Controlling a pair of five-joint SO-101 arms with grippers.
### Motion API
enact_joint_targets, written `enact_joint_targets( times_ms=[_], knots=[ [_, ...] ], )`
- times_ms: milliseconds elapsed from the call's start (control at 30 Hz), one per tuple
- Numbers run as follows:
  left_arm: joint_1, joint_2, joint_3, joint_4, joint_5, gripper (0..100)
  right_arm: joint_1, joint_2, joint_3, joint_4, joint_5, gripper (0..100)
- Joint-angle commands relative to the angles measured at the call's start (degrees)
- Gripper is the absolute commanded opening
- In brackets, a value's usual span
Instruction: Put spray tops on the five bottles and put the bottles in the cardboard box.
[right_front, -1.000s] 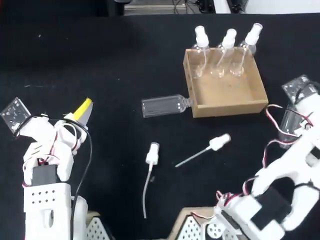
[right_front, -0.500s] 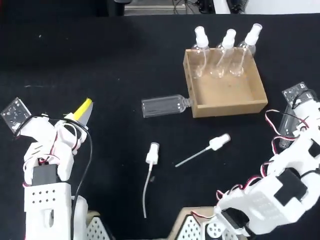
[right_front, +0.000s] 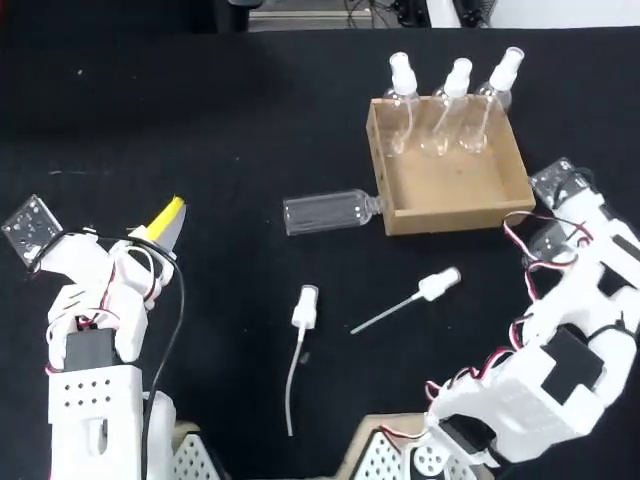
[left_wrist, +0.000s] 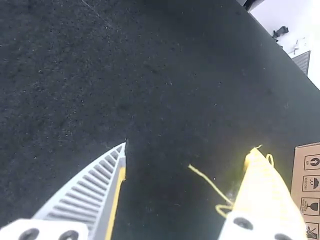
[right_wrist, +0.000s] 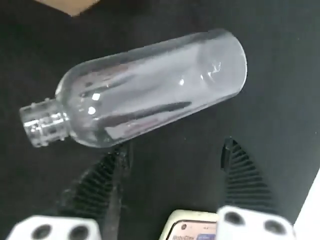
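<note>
Right gripper (right_wrist: 176, 145) partly open, holding nothing; uncapped bottle (right_wrist: 145, 95) on its side just beyond its fingertips. Left gripper (left_wrist: 190, 147) spread open, empty, bare black surface (left_wrist: 150, 75) under it. Between grippers: spray top (right_front: 305, 305), second spray top (right_front: 438, 283), both loose. Second uncapped bottle (right_front: 325, 212) against box (right_front: 455, 215), three capped bottles (right_front: 445, 125) inside.

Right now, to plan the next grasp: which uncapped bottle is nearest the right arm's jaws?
The bottle lying just ahead of the open right jaws; the other bottle lies far off, neck at the cardboard box.
</note>
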Motion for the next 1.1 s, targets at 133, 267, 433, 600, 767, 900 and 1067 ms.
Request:
enact_joint_targets(
  times_ms=[133, 267, 433, 600, 767, 900, 1067],
  knots=[
    [-0.5, -1.0, -2.9, 0.1, 0.0, 35, -1.8, -3.6, -5.6, 0.9, 6.2, 46.2],
    [-0.6, -1.0, -2.9, 0.1, -0.1, 35, -3.9, -3.2, -5.1, 1.0, 15.4, 43.6],
    [-0.7, -1.0, -2.9, -0.2, -0.1, 35, -5.7, -3.3, -2.4, 1.0, 24.2, 42.7],
    [-0.7, -1.0, -2.9, -0.2, -0.1, 35, -6.8, -3.2, 0.0, 0.7, 30.9, 42.7],
    [-0.7, -1.0, -2.9, 0.0, -0.1, 35, -7.2, -3.2, 4.1, 0.5, 36.9, 42.6],
    [-0.6, -1.0, -2.9, 0.0, -0.1, 35, -6.9, -3.3, 5.2, 0.8, 37.3, 40.3],
    [-0.6, -1.0, -2.9, 0.0, -0.1, 35, -3.8, -3.7, 5.1, 0.9, 37.3, 21.4]
  ],
)
